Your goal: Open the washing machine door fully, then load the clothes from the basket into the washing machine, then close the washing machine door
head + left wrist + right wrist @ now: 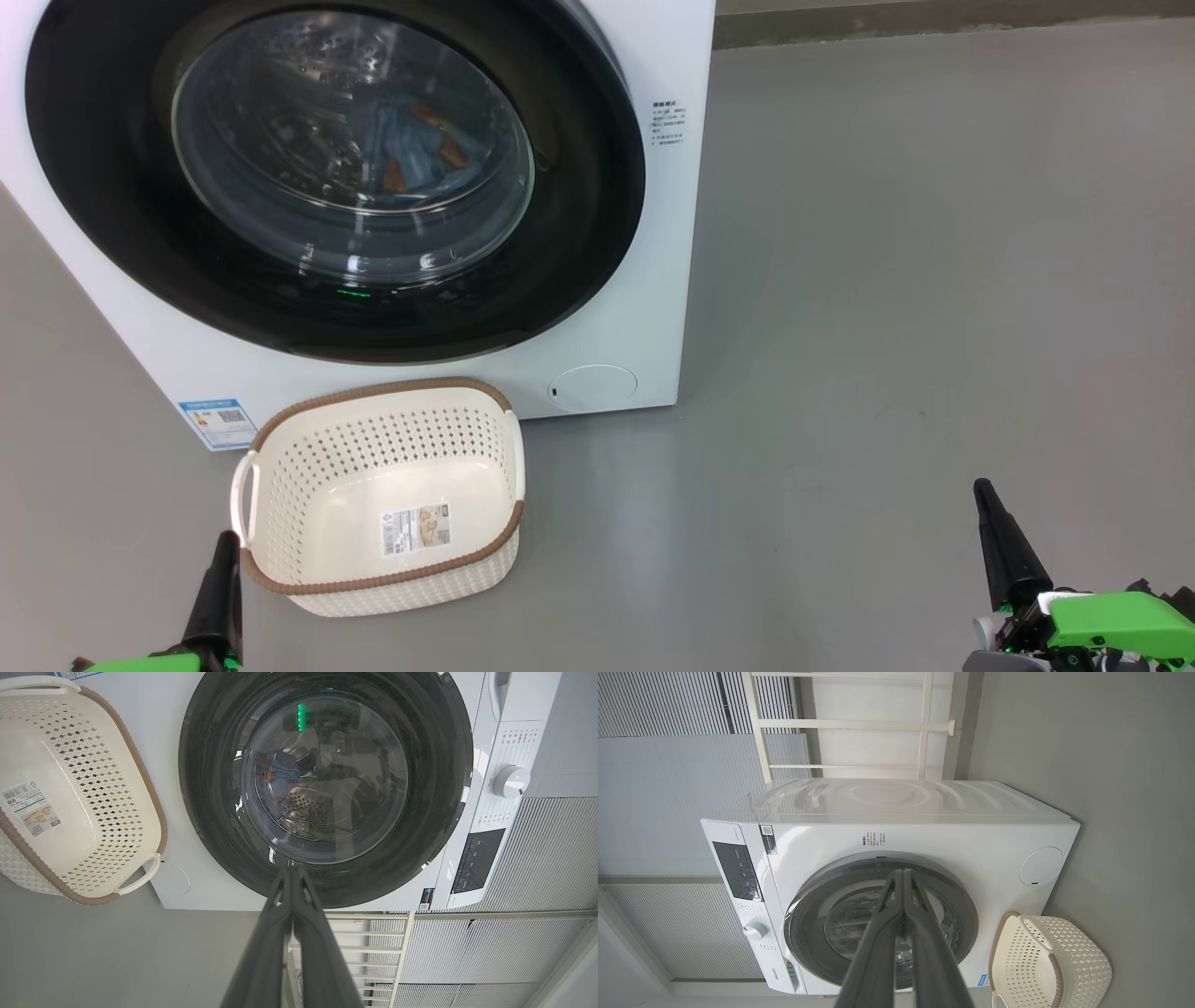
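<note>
My left end effector (226, 539) and right end effector (982, 487) are pinched tight, and the clothes (420, 149) sit behind the closed door (588, 187).

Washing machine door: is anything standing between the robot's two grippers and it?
Only the empty basket. It stands on the floor close before the washing machine, below the washing machine door and right beside the left gripper. Between the right gripper and the door lies bare floor. Both wrist views look straight at the door.
</note>
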Robot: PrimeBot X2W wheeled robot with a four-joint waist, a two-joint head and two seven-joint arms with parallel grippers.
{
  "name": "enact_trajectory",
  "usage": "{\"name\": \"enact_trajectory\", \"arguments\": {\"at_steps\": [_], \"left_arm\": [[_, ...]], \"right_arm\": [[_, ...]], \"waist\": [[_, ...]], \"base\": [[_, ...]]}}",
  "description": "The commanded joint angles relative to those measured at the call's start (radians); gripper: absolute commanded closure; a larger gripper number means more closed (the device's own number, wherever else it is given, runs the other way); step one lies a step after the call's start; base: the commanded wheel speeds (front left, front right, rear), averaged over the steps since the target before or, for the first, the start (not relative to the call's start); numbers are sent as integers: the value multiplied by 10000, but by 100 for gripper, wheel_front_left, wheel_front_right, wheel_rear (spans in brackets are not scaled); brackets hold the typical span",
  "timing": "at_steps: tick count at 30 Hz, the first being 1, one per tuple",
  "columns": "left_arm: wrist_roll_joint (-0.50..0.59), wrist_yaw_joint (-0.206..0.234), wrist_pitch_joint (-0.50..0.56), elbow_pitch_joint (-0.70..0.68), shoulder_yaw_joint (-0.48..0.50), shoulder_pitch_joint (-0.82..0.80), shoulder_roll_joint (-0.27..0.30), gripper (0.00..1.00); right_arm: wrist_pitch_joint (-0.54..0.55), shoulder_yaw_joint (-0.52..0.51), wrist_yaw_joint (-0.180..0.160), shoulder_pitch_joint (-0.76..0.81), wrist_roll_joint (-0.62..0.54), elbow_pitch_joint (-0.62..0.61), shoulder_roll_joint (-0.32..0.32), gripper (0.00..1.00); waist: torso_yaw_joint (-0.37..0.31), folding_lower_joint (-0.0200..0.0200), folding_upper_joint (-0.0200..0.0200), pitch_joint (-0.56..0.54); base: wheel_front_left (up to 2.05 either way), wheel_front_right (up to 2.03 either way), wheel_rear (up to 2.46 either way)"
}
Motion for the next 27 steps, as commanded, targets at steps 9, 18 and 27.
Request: {"name": "enact_trajectory", "arguments": {"at_steps": [9, 18, 27], "left_arm": [[-1, -33, 72, -183, 361, -484, 116, 100], [16, -33, 88, -183, 380, -486, 102, 100], [32, -33, 104, -182, 400, -488, 88, 100]], "right_arm": [[68, 172, -13, -393, -18, -243, -32, 100], [88, 147, -13, -395, -39, -241, -15, 100], [109, 122, -13, -398, -61, -239, 3, 100]], "waist": [[0, 0, -1, 0], [0, 0, -1, 0], [0, 0, -1, 0]], "base": [[0, 0, 0], [0, 0, 0], [0, 0, 0]]}}
